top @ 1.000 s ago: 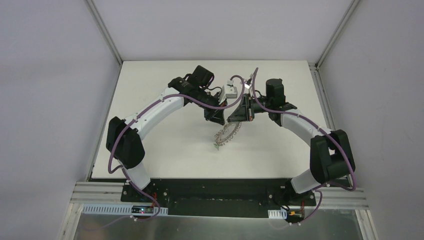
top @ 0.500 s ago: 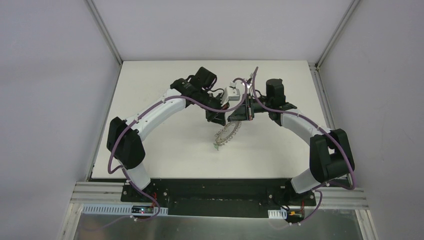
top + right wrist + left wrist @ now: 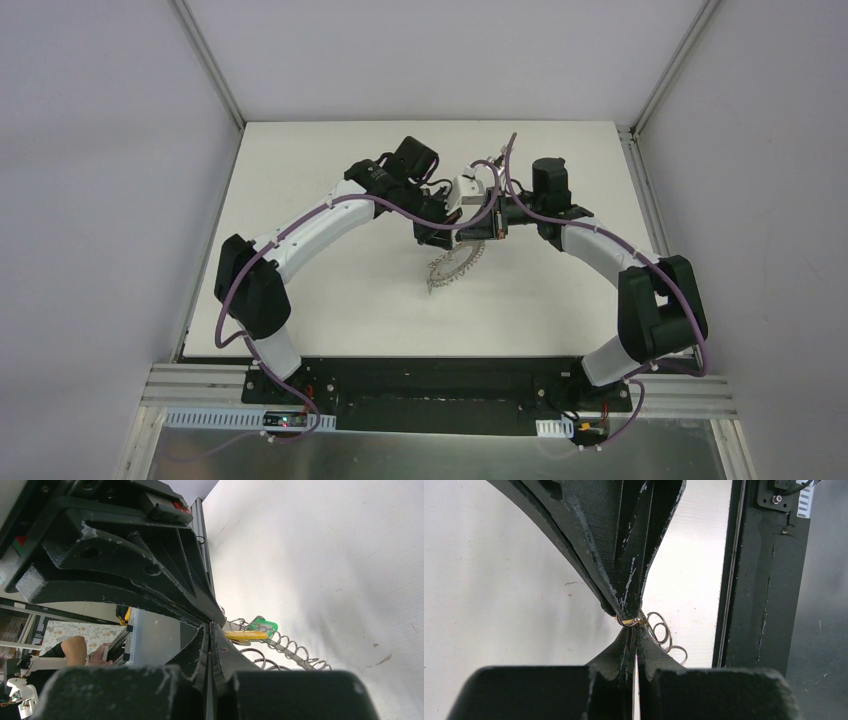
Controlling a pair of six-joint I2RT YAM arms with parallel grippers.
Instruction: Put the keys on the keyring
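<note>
Top view: above the white surface (image 3: pixel 330 300), the left tool (image 3: pixel 437 236) and right tool (image 3: pixel 484 230) meet, both pinched shut, at the raised end of the large dark-grey, wire-fringed metal keyring (image 3: pixel 452 268).

Left wrist: the left tool apparently grips the keyring's edge.

Right wrist: the tiny yellow-headed key (image 3: pixel 245 635) and green-headed key (image 3: pixel 264 625) sit among the loops. The yellow-headed one is probably still being threaded.

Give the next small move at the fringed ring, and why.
Probably ease the small yellow-headed key onto the large dark-grey wire-fringed keyring: left gripper and right gripper are shut, tips meeting at its rim, the key right beside its loops.
</note>
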